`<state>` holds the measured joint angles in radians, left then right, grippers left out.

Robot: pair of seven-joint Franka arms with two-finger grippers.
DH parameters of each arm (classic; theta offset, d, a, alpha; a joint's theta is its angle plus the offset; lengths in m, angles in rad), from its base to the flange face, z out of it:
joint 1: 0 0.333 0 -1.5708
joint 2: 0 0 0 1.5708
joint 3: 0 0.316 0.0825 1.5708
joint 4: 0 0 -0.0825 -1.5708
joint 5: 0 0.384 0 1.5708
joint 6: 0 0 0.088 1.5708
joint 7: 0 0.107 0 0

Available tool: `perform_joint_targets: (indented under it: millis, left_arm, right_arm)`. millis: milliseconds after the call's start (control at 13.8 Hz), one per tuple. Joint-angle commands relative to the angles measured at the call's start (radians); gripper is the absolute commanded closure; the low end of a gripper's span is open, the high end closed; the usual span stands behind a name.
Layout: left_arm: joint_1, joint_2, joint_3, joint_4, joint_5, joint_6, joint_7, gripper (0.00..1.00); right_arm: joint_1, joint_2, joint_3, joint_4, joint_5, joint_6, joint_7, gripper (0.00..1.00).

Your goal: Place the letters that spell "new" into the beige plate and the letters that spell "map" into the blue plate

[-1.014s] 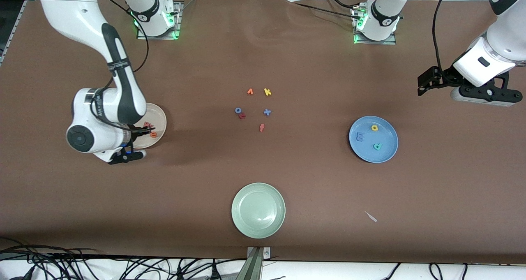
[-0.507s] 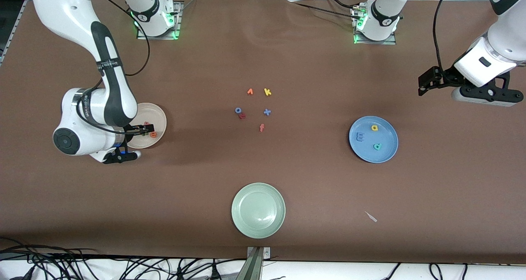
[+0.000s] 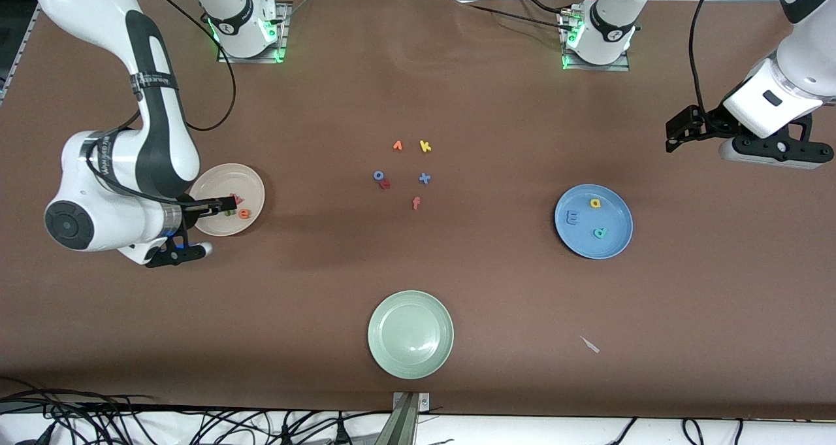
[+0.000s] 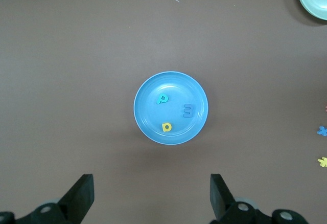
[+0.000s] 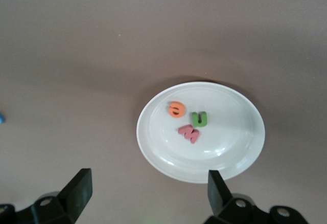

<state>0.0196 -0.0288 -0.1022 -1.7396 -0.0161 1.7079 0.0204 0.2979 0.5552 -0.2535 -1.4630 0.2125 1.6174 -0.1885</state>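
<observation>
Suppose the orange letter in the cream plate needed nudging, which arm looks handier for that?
The right. The right gripper hangs open over the beige plate where the orange e lies; the left gripper waits open over the table at the left arm's end.

Three letters each in the beige and blue plates (five loose letters between)

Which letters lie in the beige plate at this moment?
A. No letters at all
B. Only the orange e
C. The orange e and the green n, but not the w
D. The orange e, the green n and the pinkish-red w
D: the right wrist view shows the orange e, the green n and the pinkish-red w all lying inside the beige plate.
</observation>
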Motion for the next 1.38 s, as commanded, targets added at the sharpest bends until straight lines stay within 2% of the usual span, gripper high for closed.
perform_joint_targets:
  millis: [0,217,507,652,869,1086,1304]
  left_arm:
    - [0.003,0.003,-0.005,0.025,0.012,-0.021,-0.005,0.00]
    - [0.003,0.007,-0.004,0.028,0.013,-0.021,-0.005,0.00]
    - [0.003,0.007,-0.005,0.028,0.013,-0.021,-0.007,0.00]
    - [0.003,0.007,-0.005,0.028,0.016,-0.022,-0.007,0.00]
    - [0.003,0.009,-0.005,0.029,0.016,-0.024,-0.002,0.00]
    - [0.005,0.009,-0.002,0.029,0.016,-0.031,0.003,0.00]
    - [0.005,0.015,-0.002,0.029,0.016,-0.031,-0.005,0.00]
  right_arm:
    - [0.012,-0.012,-0.015,0.044,0.012,-0.051,0.003,0.00]
    - [0.006,-0.096,0.005,0.017,-0.007,-0.050,0.046,0.00]
    - [-0.008,-0.245,0.036,-0.066,-0.103,-0.031,0.050,0.00]
    - [-0.058,-0.334,0.106,-0.115,-0.131,-0.028,0.049,0.00]
    - [-0.057,-0.420,0.109,-0.125,-0.224,-0.060,0.052,0.00]
    - [-0.065,-0.458,0.096,-0.102,-0.258,-0.105,0.050,0.00]
    - [-0.065,-0.465,0.068,-0.080,-0.254,-0.114,0.057,0.00]
